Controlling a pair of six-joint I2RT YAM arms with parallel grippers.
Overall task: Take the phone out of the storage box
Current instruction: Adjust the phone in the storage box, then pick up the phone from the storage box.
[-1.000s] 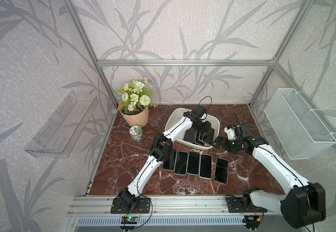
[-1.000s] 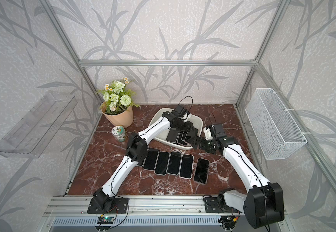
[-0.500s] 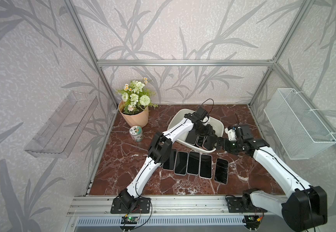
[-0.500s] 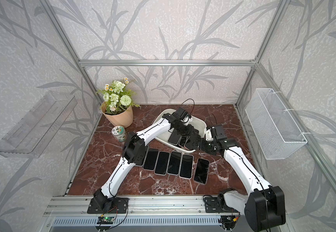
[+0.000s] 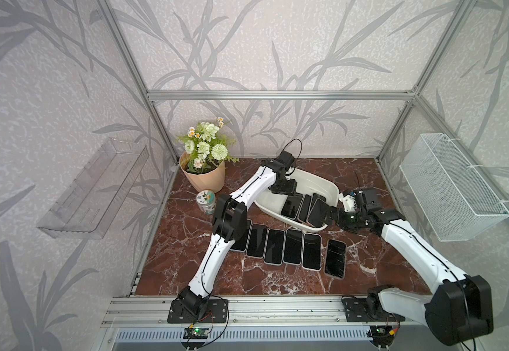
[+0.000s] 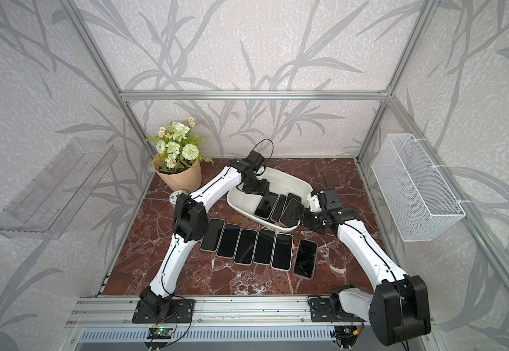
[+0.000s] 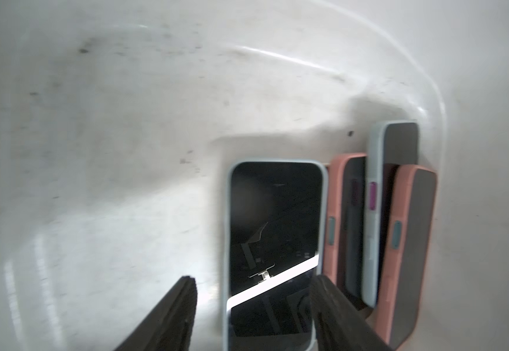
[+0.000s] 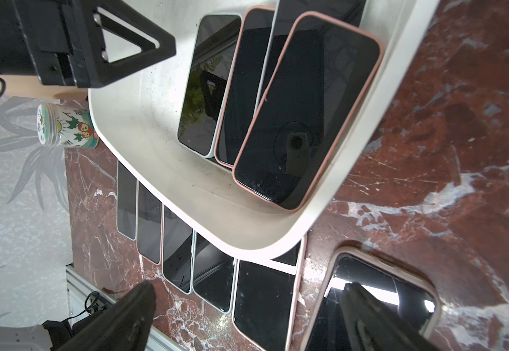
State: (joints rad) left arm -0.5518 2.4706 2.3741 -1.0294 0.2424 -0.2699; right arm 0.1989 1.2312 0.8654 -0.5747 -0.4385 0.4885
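Note:
The off-white storage box [image 5: 329, 186] [image 6: 298, 181] stands at the back of the table, and several phones lean together in its right end. Leftmost of them is a phone in a light-blue case [image 7: 274, 218] [image 8: 207, 85] [image 5: 292, 205]. My left gripper [image 7: 253, 313] [image 5: 283, 185] is inside the box, open. Its fingers straddle that phone's end, one finger clear of the phone's edge. A pink-cased phone [image 8: 304, 109] lies on top at the right. My right gripper [image 8: 247, 313] [image 5: 327, 214] hangs wide open just outside the box's near right corner, holding nothing.
A row of several phones [image 5: 292, 246] lies face up in front of the box, with one more [image 5: 335, 258] set apart at the right. A flower pot [image 5: 203, 173] and a small jar [image 5: 206, 202] stand back left. A clear tray [image 5: 95, 188] and a wire basket [image 5: 450, 188] hang on the walls.
My left gripper has drawn back from over the leaning phones towards the box's far left end. The right arm has hardly moved.

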